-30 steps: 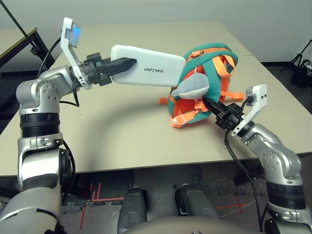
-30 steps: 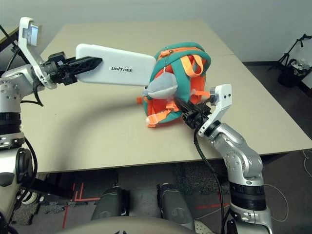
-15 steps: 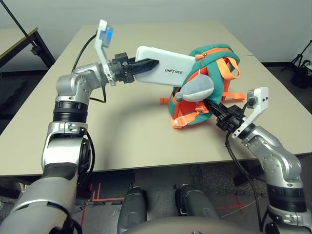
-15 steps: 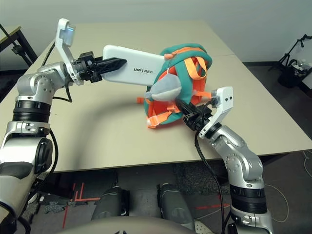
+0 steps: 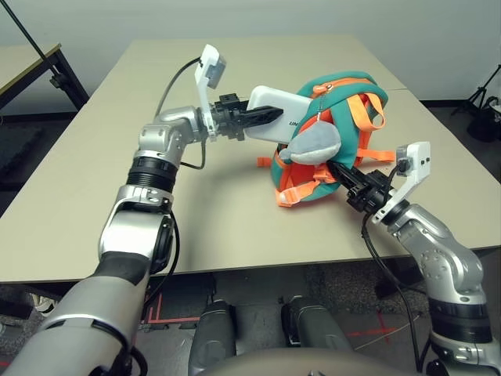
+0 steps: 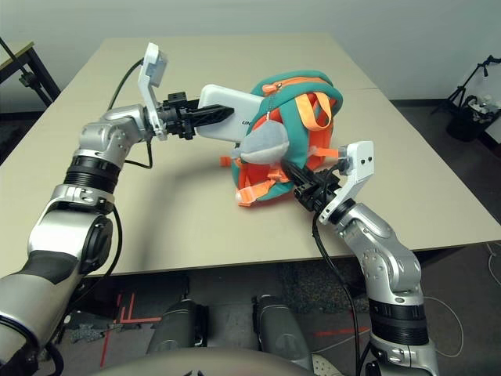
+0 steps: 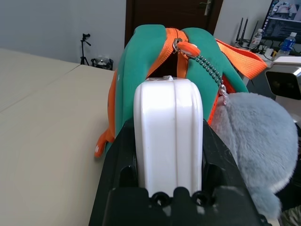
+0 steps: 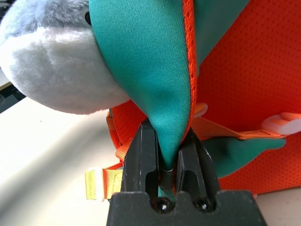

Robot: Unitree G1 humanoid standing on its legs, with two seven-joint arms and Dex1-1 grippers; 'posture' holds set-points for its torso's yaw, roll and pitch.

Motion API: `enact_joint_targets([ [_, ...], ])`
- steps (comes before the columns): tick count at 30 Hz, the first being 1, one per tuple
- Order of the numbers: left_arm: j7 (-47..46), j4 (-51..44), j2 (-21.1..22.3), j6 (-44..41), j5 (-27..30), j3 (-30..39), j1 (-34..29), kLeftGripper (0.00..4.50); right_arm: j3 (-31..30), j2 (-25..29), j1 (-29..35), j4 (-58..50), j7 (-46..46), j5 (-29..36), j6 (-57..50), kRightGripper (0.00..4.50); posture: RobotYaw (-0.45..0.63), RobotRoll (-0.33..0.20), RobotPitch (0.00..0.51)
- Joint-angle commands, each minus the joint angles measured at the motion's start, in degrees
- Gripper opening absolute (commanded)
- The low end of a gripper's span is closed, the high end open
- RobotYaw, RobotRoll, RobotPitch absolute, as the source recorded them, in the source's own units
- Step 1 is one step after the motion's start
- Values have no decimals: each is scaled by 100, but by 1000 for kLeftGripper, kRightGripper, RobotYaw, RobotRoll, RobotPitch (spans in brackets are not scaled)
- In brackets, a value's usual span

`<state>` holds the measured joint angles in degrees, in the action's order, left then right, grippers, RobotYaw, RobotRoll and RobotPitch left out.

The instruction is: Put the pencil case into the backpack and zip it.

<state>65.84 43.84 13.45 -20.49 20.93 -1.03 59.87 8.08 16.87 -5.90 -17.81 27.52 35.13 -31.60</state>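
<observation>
On a tan table (image 5: 94, 180), the teal-and-orange backpack (image 5: 348, 98) stands with its edge pinched in the right gripper (image 8: 168, 155), while the left gripper (image 5: 262, 117), clamped on the white pencil case (image 5: 275, 117), holds its far end at the bag's open top beside the grey shark charm (image 5: 317, 141).

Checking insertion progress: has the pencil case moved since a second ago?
Yes. The pencil case has moved right, toward the backpack; its far end now enters the opening.
</observation>
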Motion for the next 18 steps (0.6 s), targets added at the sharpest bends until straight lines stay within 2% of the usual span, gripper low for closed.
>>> enact_joint_targets([
  [1,93,153,-366,94,-209,-256,83,1401,-284,-56,-8,10,54,-8,-114,142,-216,0,12],
  [2,75,153,-409,130,-245,-253,81,1401,-291,-56,-8,12,55,-14,-111,142,-215,0,12],
  [7,-23,-124,-588,23,-139,-112,41,3114,-315,-53,-23,48,73,-37,-95,142,-209,0,11],
  [11,-10,-623,-544,-292,-98,-128,-65,4491,-359,-66,-93,119,110,-60,-94,142,-188,0,8],
  [18,-104,-1674,-130,-865,60,-1,-301,4500,-422,-51,-239,274,194,-78,-83,142,-165,0,7],
])
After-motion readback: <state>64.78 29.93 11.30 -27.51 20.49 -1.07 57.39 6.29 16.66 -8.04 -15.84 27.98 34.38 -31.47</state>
